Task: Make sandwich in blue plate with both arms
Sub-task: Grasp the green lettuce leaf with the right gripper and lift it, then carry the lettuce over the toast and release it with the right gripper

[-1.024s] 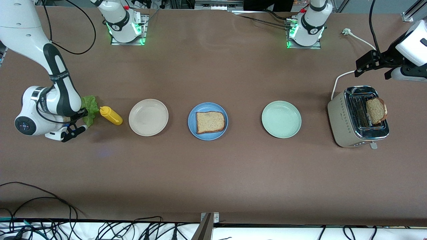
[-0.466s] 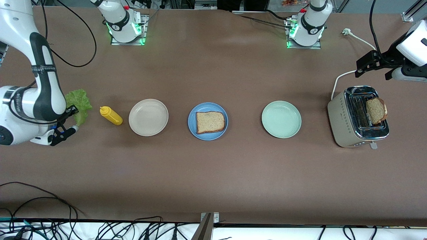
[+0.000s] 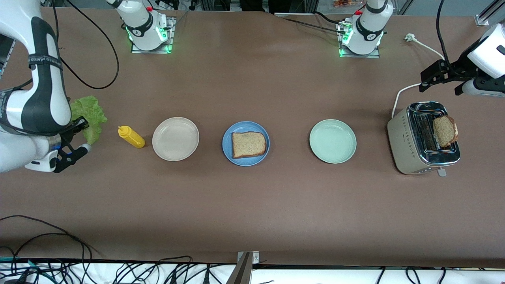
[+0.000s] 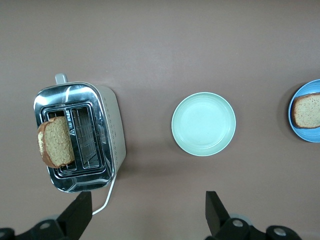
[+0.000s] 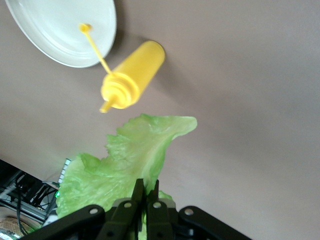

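The blue plate (image 3: 226, 137) lies mid-table with one slice of brown toast (image 3: 248, 144) on it; both also show in the left wrist view, the plate (image 4: 296, 128) and its toast (image 4: 307, 110). A second slice of toast (image 3: 445, 131) sticks up from a toaster slot (image 4: 55, 142). My right gripper (image 3: 81, 126) is shut on a ruffled green lettuce leaf (image 3: 89, 112), held in the air over the right arm's end of the table. In the right wrist view the leaf (image 5: 131, 155) hangs from the closed gripper (image 5: 146, 189). My left gripper (image 3: 440, 87) hangs open and empty above the table beside the toaster, as its own view confirms (image 4: 146, 206).
A yellow squeeze bottle (image 3: 131, 137) lies beside a beige plate (image 3: 175, 139) toward the right arm's end. A pale green plate (image 3: 332, 141) sits between the blue plate and the silver toaster (image 3: 410, 142), whose white cord (image 3: 402, 94) runs toward the bases. Cables line the table's near edge.
The right arm has lifted the lettuce and carried it away from the yellow bottle, toward the table's end. The left arm has barely moved.
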